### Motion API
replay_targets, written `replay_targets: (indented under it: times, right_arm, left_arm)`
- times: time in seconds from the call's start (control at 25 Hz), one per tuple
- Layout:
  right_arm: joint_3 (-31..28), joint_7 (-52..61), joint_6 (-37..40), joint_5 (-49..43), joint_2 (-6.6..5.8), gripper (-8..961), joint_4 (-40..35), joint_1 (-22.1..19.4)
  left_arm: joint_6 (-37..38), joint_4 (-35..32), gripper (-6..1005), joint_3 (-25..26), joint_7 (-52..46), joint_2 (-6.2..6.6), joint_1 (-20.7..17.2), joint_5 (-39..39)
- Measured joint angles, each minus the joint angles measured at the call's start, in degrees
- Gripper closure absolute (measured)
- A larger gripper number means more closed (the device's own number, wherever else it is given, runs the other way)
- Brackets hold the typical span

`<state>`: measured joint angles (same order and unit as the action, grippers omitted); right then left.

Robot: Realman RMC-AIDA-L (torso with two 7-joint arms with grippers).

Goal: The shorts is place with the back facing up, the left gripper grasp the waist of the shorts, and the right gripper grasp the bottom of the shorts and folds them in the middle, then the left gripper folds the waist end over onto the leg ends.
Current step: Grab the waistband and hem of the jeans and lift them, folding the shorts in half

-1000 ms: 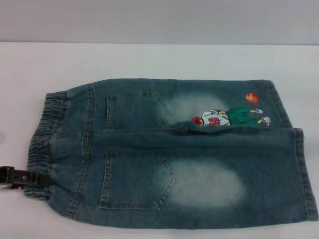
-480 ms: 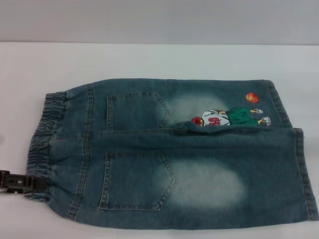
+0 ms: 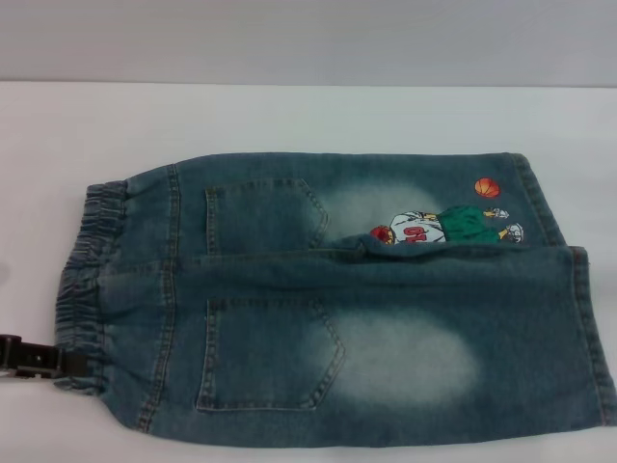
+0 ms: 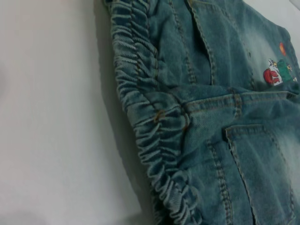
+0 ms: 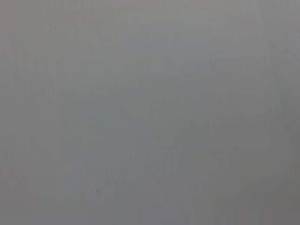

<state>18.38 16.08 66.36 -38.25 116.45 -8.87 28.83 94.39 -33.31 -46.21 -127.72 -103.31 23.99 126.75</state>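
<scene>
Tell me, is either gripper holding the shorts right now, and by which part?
The left gripper sits at the near corner of the waist of the shorts, but whether it grips is unclear. The right gripper isn't in view.

You have the shorts [image 3: 328, 299] lying flat, back pockets up, blue denim with pale faded patches and a basketball-player print [image 3: 439, 227], the ruffled waist of the shorts [image 3: 87, 280] at their left end and the straight-hemmed leg ends [image 3: 578, 318] at their right end.
</scene>
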Motion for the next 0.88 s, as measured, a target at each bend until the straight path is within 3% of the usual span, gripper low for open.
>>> replay_targets:
  times: [0.72, 0.88]
  right_arm:
    - [0.25, 0.97, -0.82, -0.04, 0.0, 376, -0.18, -0.03]
    - [3.37, 7.79, -1.42, -0.26, 0.0, 376, -1.85, -0.25]
  left_arm:
    - [-1.59, -0.78, 938, 1.56, -0.44, -0.88, 0.8, 3.07]
    - [-1.92, -1.0, 956, 3.04, -0.28, -1.04, 0.94, 2.92]
